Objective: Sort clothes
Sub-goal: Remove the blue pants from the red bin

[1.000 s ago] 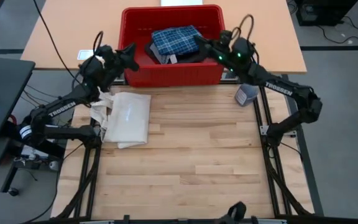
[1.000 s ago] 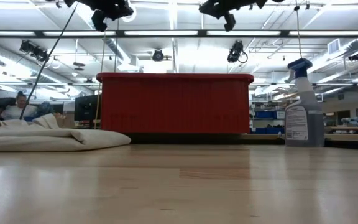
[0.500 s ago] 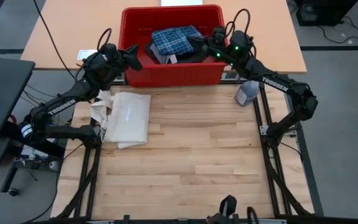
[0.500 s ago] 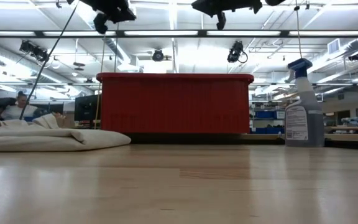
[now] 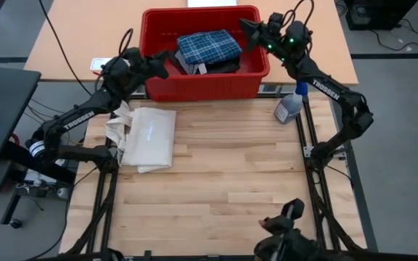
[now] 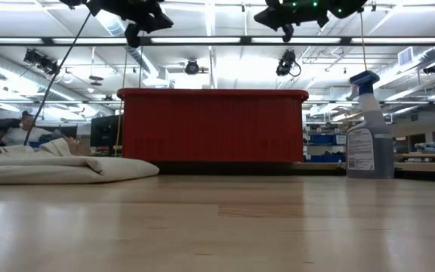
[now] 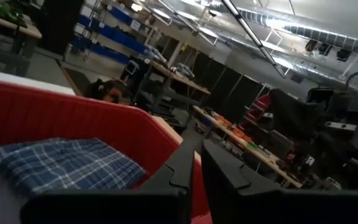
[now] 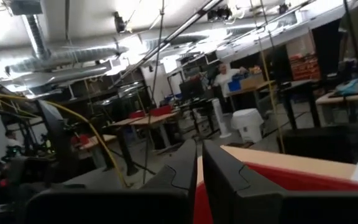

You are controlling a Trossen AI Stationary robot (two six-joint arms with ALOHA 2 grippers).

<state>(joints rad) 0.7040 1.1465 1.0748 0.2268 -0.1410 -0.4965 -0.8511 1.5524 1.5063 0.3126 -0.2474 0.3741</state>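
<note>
The blue-and-white plaid cloth (image 5: 207, 47) lies on top of dark fabric (image 5: 227, 65) inside the red bin (image 5: 194, 87); the left wrist view also shows the plaid cloth (image 7: 61, 165). A separate dark grey cloth cannot be told apart from the dark fabric. My left gripper (image 5: 163, 64) hovers shut at the bin's left near corner, fingers close together (image 7: 197, 155). My right gripper (image 5: 245, 26) hovers shut above the bin's far right part, fingers together (image 8: 199, 155). Both hang high above the bin in the low view: left gripper (image 6: 134, 34), right gripper (image 6: 287, 30).
A folded white tote bag (image 5: 147, 136) lies on the table's left side, below the left arm. A spray bottle (image 5: 290, 107) stands at the table's right far edge, near the right arm. The red bin (image 6: 212, 127) sits beyond the far edge. Bare wood (image 5: 231, 188) covers the middle and near part.
My right gripper has drawn back from over the plaid cloth toward the far right of the bin, staying shut. My left gripper has edged a little toward the bin's middle. The clothes have not moved.
</note>
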